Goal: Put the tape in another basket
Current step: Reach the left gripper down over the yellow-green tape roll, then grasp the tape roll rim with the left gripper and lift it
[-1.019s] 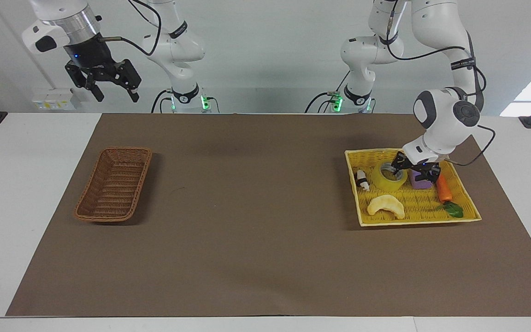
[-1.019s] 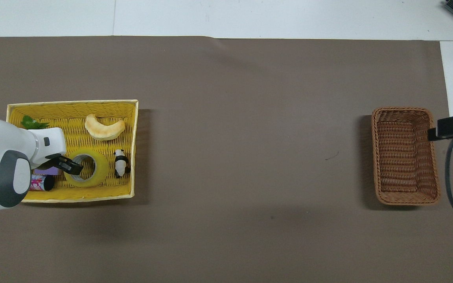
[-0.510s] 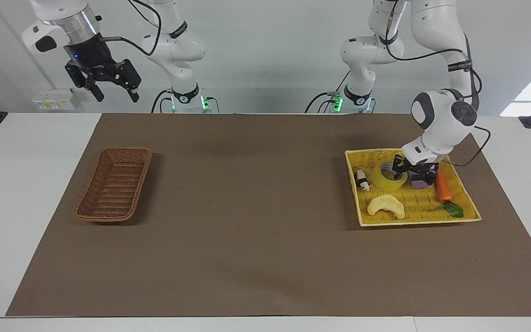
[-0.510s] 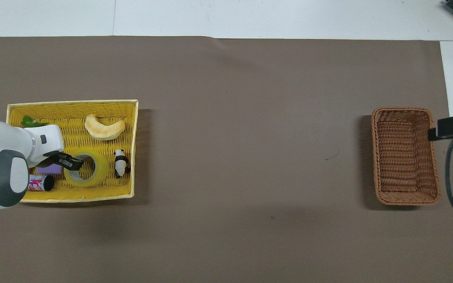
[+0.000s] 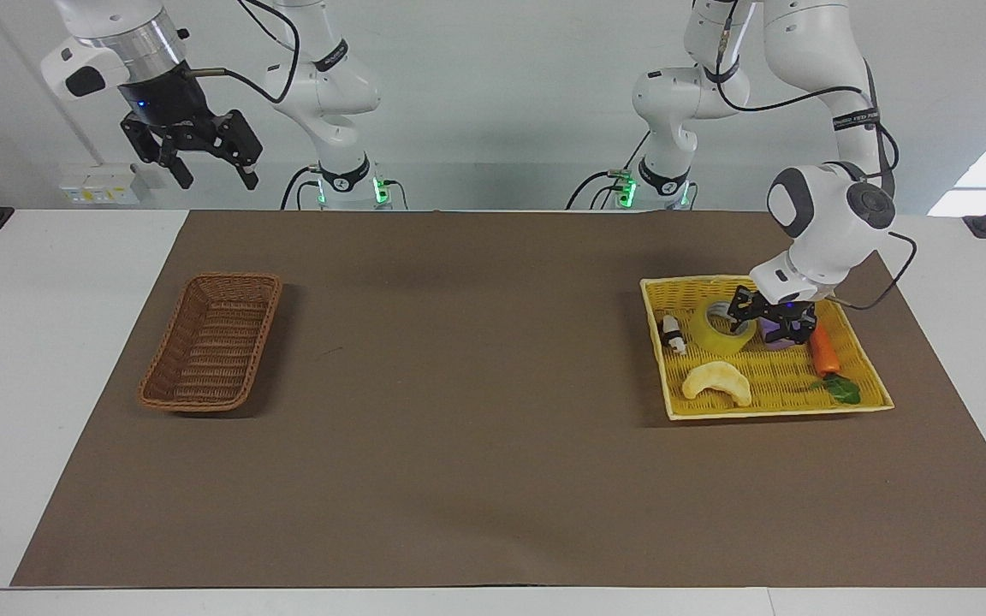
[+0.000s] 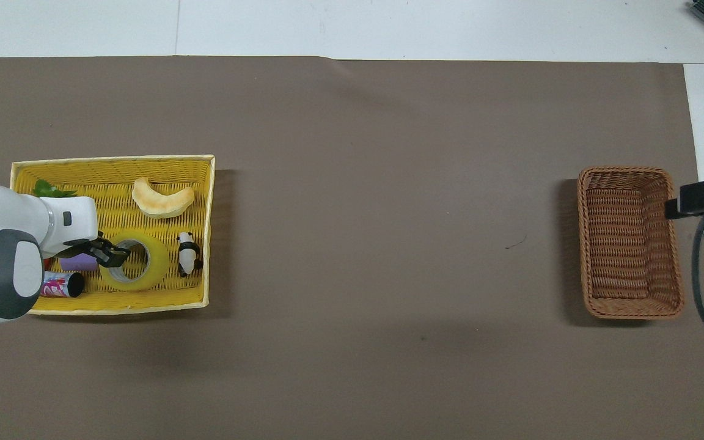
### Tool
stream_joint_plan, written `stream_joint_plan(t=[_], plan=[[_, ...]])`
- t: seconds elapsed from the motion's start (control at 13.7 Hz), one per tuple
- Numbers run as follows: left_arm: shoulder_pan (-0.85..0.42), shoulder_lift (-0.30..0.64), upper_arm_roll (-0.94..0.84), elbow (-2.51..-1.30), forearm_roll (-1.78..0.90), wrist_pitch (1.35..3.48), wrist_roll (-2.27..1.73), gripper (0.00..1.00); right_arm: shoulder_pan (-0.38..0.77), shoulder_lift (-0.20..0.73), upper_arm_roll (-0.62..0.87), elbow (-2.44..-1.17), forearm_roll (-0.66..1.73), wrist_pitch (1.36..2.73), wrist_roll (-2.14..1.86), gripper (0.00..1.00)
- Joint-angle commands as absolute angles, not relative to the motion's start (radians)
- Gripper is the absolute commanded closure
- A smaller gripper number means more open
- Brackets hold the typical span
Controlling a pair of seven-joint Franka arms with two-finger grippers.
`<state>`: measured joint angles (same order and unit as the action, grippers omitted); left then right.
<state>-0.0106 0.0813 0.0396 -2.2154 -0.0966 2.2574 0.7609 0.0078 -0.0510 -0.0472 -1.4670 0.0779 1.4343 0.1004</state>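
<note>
The yellow tape roll (image 5: 720,331) lies flat in the yellow tray (image 5: 775,409) at the left arm's end of the table; it also shows in the overhead view (image 6: 144,269). My left gripper (image 5: 747,315) is low over the tape's rim on the side of the purple block, open, with one finger over the core hole (image 6: 113,255). The brown wicker basket (image 5: 169,342) stands empty at the right arm's end (image 6: 630,241). My right gripper (image 5: 202,175) waits open, high in the air near that end.
In the yellow tray (image 6: 113,160) lie a pale crescent toy (image 6: 162,198), a panda figure (image 6: 187,253), a purple block (image 6: 77,263), a small can (image 6: 58,285), a carrot (image 5: 822,351) and a green leaf (image 5: 842,389). A brown mat covers the table.
My left gripper has shifted slightly along the tape's rim and stays low over it. The tape has not left the tray. The right arm has not moved.
</note>
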Motion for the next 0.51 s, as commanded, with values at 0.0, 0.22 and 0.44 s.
stream_joint_plan(t=[0.0, 0.22, 0.44], plan=[[-0.032, 0.075, 0.051, -2.241, -0.106, 2.250, 0.793, 0.32, 0.005, -0.072, -0.043, -1.493, 0.069, 1.453, 0.086, 0.00], [-0.040, 0.074, 0.051, -2.250, -0.106, 2.250, 0.787, 0.30, 0.005, -0.072, -0.043, -1.493, 0.069, 1.453, 0.086, 0.00], [-0.047, 0.078, 0.052, -2.270, -0.104, 2.255, 0.793, 0.30, 0.005, -0.072, -0.043, -1.493, 0.069, 1.453, 0.086, 0.00]])
